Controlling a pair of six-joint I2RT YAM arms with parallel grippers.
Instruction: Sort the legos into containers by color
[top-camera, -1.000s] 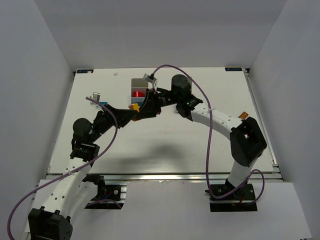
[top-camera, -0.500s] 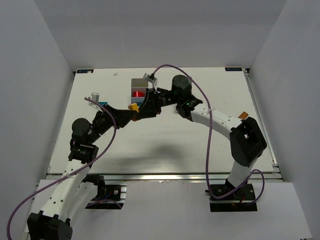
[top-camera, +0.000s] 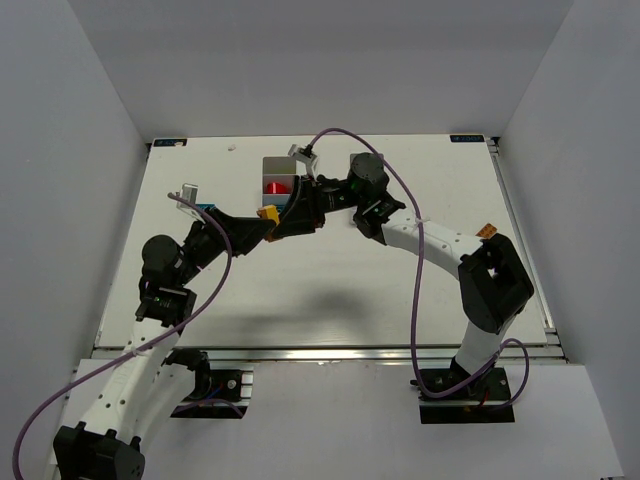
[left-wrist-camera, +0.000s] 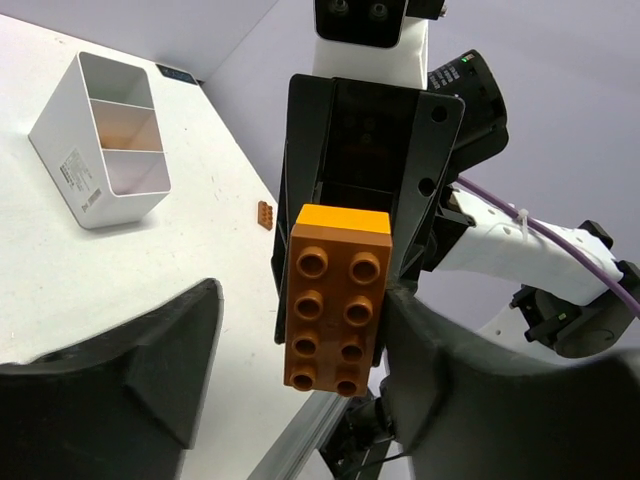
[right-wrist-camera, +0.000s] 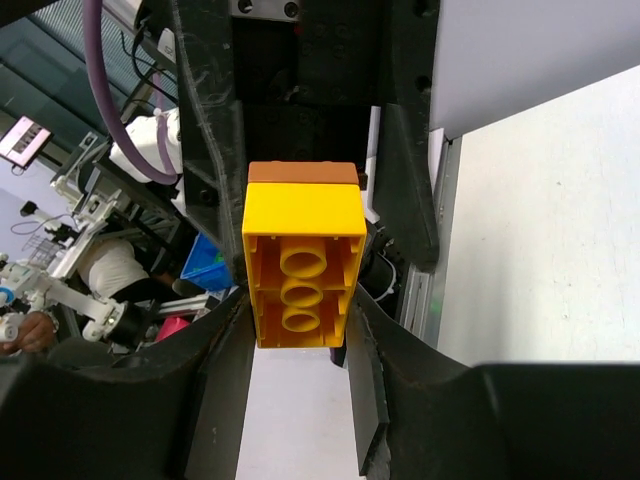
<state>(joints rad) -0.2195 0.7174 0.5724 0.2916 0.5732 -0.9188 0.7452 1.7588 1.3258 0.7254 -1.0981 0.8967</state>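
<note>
— What has changed for us over the last second?

— Very little. From above, our left arm (top-camera: 160, 265) has shifted slightly at the elbow. Our right arm (top-camera: 440, 240) has turned a touch at the wrist. The spot where the grippers meet has stayed put.

— And the bricks?

— The right gripper (right-wrist-camera: 295, 300) is clamped on the yellow brick (right-wrist-camera: 300, 230). That brick is stuck to the orange brick (left-wrist-camera: 335, 300) just past its fingertips. The left gripper (left-wrist-camera: 300, 295) stands wide apart with the orange brick between its fingers, nearer one of them. We cannot tell whether it touches.

— What does that mean for the sorting?

— We judge we are partway through separating them, since two joined colours cannot share a compartment. The left gripper would need to close on the orange brick and pull. The white bin (top-camera: 280, 163) holding a red brick (top-camera: 275, 187) sits just beside the right gripper. A second bin (left-wrist-camera: 60, 150) lies well away from the left gripper.
</note>
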